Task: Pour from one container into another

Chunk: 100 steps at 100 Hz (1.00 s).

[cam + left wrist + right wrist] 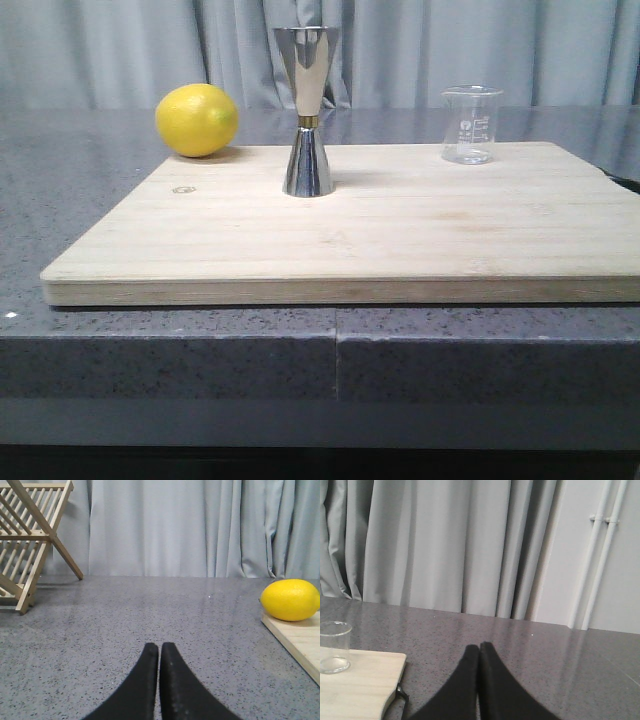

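Observation:
The clear glass beaker (pixel 471 125) with white marks stands upright at the back right of the wooden board (pixel 360 250); it also shows in the right wrist view as the beaker (pixel 334 647). The steel hourglass jigger (pixel 307 112) with a gold waist band stands upright at the board's back middle. My left gripper (pixel 159 646) is shut and empty over bare counter, left of the board. My right gripper (pixel 479 645) is shut and empty over counter, right of the board. Neither gripper shows in the front view.
A yellow lemon (pixel 197 120) rests at the board's back left corner, also seen as the lemon (pixel 290 599). A wooden dish rack (pixel 30 540) stands far left on the grey speckled counter (pixel 60 160). Grey curtains hang behind.

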{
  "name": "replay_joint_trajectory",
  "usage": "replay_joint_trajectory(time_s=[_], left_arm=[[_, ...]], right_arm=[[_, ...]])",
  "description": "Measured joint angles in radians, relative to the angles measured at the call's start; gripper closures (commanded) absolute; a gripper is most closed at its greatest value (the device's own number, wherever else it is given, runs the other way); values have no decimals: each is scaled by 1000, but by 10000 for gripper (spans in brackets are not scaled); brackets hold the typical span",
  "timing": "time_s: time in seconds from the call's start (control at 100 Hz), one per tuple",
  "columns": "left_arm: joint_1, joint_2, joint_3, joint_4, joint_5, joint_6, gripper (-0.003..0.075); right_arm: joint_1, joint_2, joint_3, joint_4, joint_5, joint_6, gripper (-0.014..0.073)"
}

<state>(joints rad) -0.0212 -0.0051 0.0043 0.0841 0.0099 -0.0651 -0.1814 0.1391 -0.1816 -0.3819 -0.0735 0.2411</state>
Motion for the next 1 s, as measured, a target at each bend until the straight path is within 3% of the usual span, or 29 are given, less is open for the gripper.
replay_joint_trajectory(time_s=[0.29, 0.48, 0.71, 1.0], left_arm=[[0, 0, 0, 0, 0, 0, 741], [0, 0, 0, 0, 0, 0, 741], [0, 0, 0, 0, 0, 2, 741], [0, 0, 0, 0, 0, 2, 741]], right_arm=[[100, 0, 130, 216, -12, -55, 662], [170, -8, 191, 250, -67, -57, 662], [173, -88, 191, 274, -58, -59, 662], [173, -147, 191, 281, 34, -59, 662]])
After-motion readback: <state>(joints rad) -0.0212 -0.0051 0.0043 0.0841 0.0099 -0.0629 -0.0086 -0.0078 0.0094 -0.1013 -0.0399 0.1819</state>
